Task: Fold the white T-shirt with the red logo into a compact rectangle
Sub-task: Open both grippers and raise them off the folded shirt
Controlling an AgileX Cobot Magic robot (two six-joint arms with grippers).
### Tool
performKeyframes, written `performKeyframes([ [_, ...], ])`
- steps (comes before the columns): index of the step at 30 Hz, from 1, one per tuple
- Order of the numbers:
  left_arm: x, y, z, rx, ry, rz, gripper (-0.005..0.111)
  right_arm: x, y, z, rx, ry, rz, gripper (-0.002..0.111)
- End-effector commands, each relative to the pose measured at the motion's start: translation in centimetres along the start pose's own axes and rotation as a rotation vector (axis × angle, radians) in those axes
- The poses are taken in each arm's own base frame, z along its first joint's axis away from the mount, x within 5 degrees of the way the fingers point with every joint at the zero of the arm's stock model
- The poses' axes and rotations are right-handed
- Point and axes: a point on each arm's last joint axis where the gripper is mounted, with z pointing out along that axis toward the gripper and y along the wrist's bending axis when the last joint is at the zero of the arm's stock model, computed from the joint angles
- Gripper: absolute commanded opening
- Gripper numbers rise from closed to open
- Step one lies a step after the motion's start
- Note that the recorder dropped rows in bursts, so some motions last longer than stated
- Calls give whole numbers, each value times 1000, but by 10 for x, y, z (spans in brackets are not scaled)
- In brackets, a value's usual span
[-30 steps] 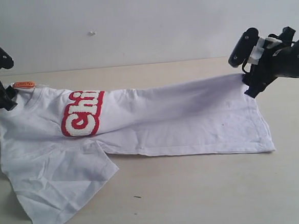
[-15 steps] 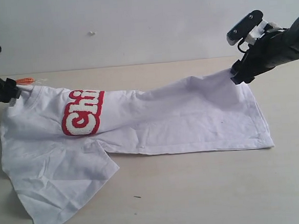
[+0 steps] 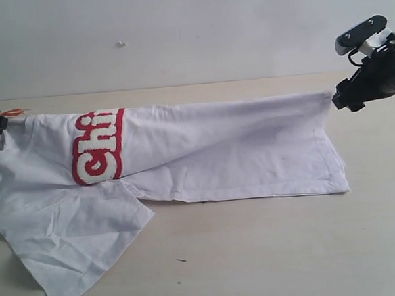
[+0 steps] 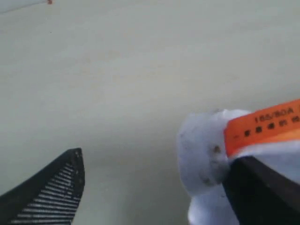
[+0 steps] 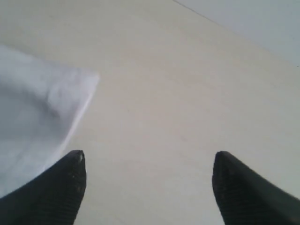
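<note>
White T-shirt [image 3: 218, 146] with red logo [image 3: 96, 148] stretched over a bench [image 3: 272, 251]. Left gripper [image 4: 154, 161] at its collar and right gripper [image 5: 149, 157] at a hem corner, both with jaws wide apart.

Filling most of the exterior view: pale beige table [image 3: 272, 251], matte and smooth, showing faint grain at best, running back to meet wall [image 3: 209, 25] along a straight seam. Standing behind: wall, plain off-white, going slightly greyer toward the top. Carrying one small pale mark [image 3: 121, 43], left of centre, too small to identify. Lying on table near the front, left of centre: tiny dark speck [image 3: 181, 260], sitting alone on bare surface. Appearing again in left wrist view as blurred bare table [image 4: 140, 70]. Filling right wrist view too, table [image 5: 197, 103] ending at its far edge against pale wall [image 5: 262, 18].
</note>
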Motion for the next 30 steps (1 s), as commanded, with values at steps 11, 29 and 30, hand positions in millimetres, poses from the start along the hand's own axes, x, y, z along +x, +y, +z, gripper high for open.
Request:
performKeyframes([
  [11, -10, 9, -12, 7, 76, -24, 77, -42, 5, -23, -323, -5, 151, 69],
  [29, -10, 9, -12, 6, 72, -26, 77, -39, 19, -21, -448, -11, -6, 1],
  [30, -9, 8, -12, 7, 79, -26, 77, -37, 21, -19, -471, 0, -9, 0],
])
